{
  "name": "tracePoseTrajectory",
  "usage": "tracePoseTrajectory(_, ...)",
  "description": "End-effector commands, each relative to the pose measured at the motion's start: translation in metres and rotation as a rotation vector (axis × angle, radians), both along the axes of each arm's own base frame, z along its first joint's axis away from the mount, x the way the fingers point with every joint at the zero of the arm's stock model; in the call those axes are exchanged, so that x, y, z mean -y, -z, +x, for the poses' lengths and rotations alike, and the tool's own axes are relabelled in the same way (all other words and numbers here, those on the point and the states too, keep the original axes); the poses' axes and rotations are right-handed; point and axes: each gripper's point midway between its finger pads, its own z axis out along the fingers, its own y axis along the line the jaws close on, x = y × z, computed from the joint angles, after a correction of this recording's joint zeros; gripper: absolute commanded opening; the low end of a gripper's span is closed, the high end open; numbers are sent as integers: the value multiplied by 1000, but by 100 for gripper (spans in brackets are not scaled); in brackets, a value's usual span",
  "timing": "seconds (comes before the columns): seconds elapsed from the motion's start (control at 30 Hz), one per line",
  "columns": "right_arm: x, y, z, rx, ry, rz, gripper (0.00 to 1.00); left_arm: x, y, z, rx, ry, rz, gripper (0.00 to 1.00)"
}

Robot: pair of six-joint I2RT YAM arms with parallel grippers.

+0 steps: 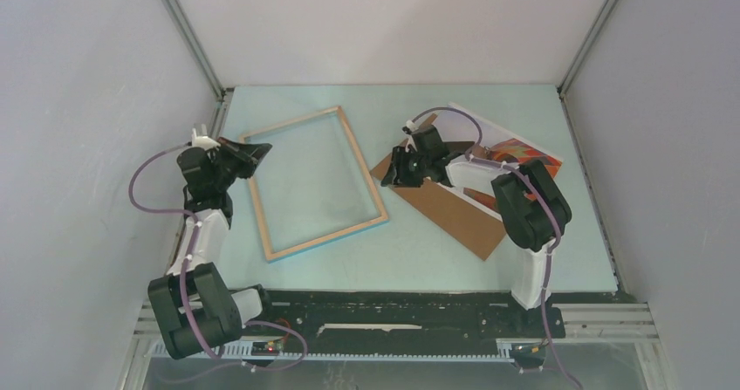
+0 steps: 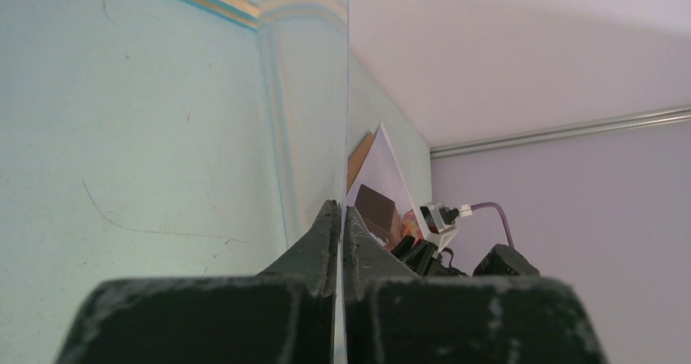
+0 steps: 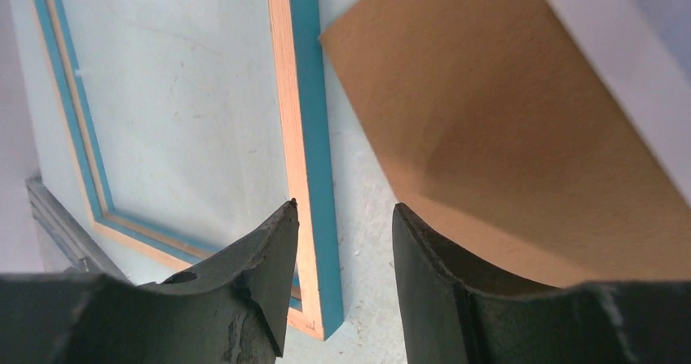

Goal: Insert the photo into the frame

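The frame (image 1: 366, 176) lies flat on the pale table, light wood with a teal-blue face (image 3: 314, 136). The photo (image 1: 524, 152) lies at the back right, its orange-red print partly hidden under my right arm; its white edge also shows in the right wrist view (image 3: 635, 63). My right gripper (image 1: 390, 178) hangs open (image 3: 345, 209) over the frame's right rail and the strip of table beside the board, holding nothing. My left gripper (image 1: 260, 151) is at the frame's far left corner, shut (image 2: 341, 209) on a thin clear sheet (image 2: 310, 95) seen edge-on.
A plain brown backing board (image 1: 454, 215) lies askew right of the frame, its corner close to the frame's right rail (image 3: 505, 120). Grey walls enclose the table on the left, back and right. A black rail (image 1: 393, 307) runs along the near edge.
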Motion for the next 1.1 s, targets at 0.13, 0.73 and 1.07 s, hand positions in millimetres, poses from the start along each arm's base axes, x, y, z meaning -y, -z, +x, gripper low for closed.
tracePoseTrajectory(0.13, -20, -24, 16, 58, -38, 161, 53, 5, -25, 7, 130, 62, 35, 0)
tracePoseTrajectory(0.73, -56, 5, 26, -11, -67, 132, 50, 2, 9, 24, 40, 32, -155, 0)
tracePoseTrajectory(1.07, -58, 10, 27, -22, -64, 119, 46, -3, 12, 23, 6, -10, -184, 0)
